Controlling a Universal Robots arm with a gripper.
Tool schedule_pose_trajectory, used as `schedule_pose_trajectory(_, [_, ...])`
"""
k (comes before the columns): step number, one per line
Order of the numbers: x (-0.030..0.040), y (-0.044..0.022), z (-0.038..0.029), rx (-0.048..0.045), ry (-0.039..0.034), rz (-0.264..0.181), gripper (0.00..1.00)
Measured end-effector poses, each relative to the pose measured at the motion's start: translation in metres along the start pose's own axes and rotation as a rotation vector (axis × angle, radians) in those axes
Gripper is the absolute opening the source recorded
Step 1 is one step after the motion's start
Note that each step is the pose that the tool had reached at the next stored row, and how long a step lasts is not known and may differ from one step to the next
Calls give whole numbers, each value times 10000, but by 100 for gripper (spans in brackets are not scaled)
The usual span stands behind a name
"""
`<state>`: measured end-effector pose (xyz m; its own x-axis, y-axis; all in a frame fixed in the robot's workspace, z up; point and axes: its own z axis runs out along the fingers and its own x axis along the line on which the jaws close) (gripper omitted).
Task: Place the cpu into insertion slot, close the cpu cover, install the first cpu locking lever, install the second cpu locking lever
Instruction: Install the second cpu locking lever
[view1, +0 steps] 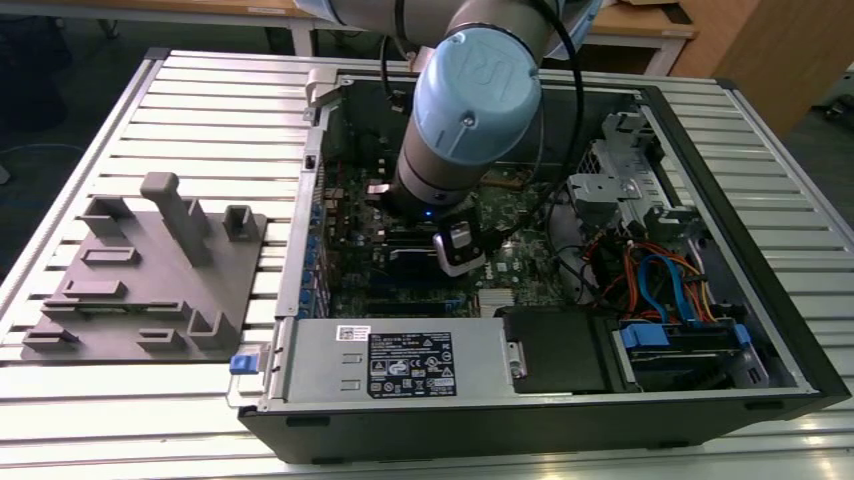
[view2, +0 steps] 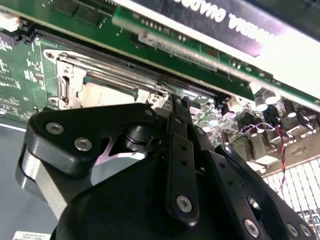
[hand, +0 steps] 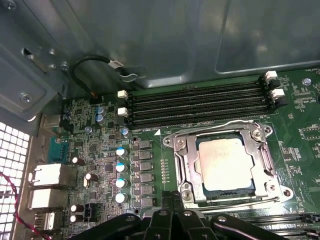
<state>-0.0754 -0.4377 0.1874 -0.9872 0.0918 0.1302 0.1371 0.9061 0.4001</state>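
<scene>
1. The cpu (hand: 226, 163) sits flat in the insertion slot (hand: 186, 165) on the green motherboard (hand: 150, 107) — seated, pale metal top facing up.
2. The cpu cover (hand: 262, 149) lies closed around it, the chip showing through its window.
3. The gripper (hand: 172, 220) hangs just beside the socket's edge; its black linkages meet tightly, jaws closed on nothing.
4. In the exterior view the arm (view1: 467, 110) reaches down into the open computer case (view1: 747, 250) on the slatted tabletop (view1: 200, 90).

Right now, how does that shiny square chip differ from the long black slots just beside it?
The cpu is square, pale silver and sits framed by the cpu cover; the memory slots are long, narrow, black strips lying side by side, with white clips at their ends. The cpu fills its socket; the memory slots look unfilled. Both sit on the green motherboard.
</scene>
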Motion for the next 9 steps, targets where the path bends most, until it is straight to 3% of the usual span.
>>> schedule_pose_trajectory(4, [0, -1, 0, -4, -4, -2, 10])
schedule_pose_trajectory(9, [-3, -12, 29, -93, -16, -19, 10])
